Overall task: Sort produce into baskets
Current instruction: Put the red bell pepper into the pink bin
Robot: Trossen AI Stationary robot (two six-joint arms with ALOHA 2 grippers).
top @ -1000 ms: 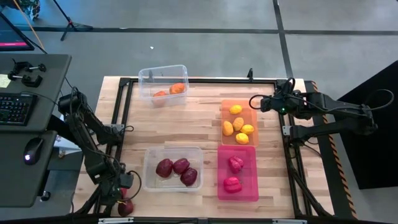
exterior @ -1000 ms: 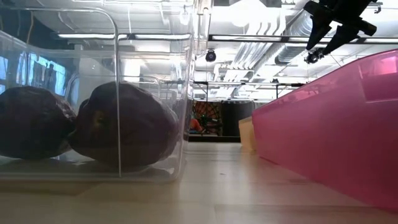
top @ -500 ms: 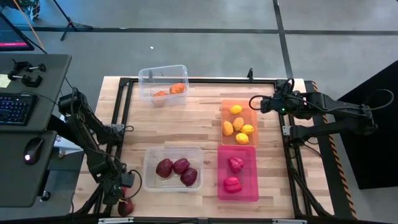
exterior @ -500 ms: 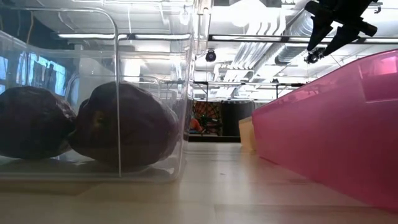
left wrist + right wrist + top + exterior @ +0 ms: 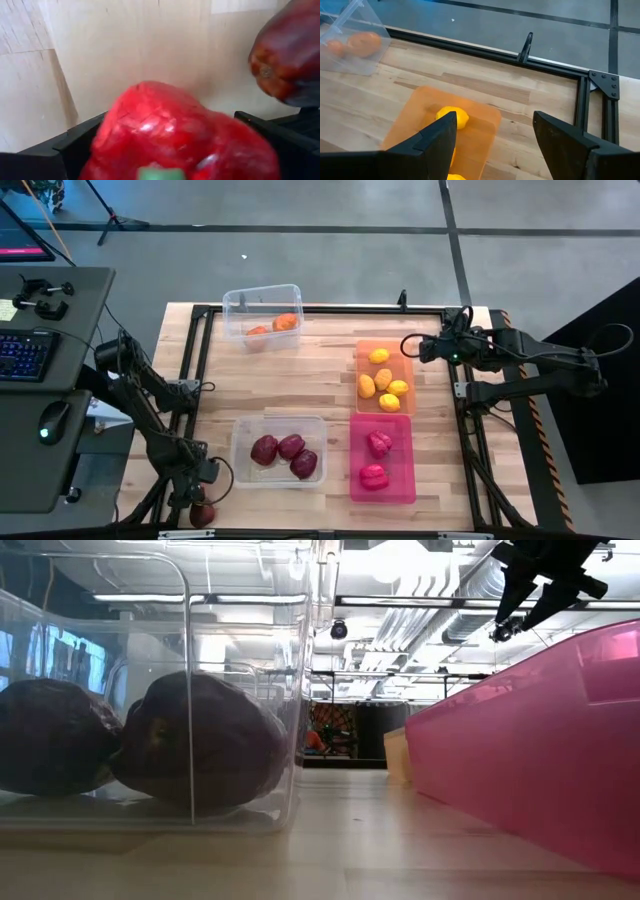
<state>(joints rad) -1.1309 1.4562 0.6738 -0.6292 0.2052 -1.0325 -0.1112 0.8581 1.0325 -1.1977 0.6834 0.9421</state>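
Note:
A bright red pepper (image 5: 175, 135) lies on the wood at the table's near left corner, with a dark maroon piece (image 5: 287, 55) beside it. That maroon piece (image 5: 203, 515) also shows from above. My left gripper (image 5: 170, 117) points down, open, with one finger on each side of the pepper. In the high view, my left gripper (image 5: 196, 498) hides the pepper. My right gripper (image 5: 495, 135) hangs open with nothing between its fingers, above the far end of the orange basket (image 5: 485, 120). It also shows in the high view (image 5: 425, 348). My left gripper comes at the red pepper from above, its fingers (image 5: 55, 150) low on both sides of the pepper's body. The pepper rests on the table. I cannot tell whether the fingers touch it.
A clear basket (image 5: 262, 315) at the far left holds orange pieces. The orange basket (image 5: 384, 376) holds several yellow ones. A near clear basket (image 5: 279, 450) holds three maroon pieces, and the pink basket (image 5: 382, 457) holds two pink-red ones. A black frame rail (image 5: 190, 380) runs along the left.
My left gripper has sunk toward the red pepper at the near left corner, staying open. The pepper and the maroon piece have kept their places.

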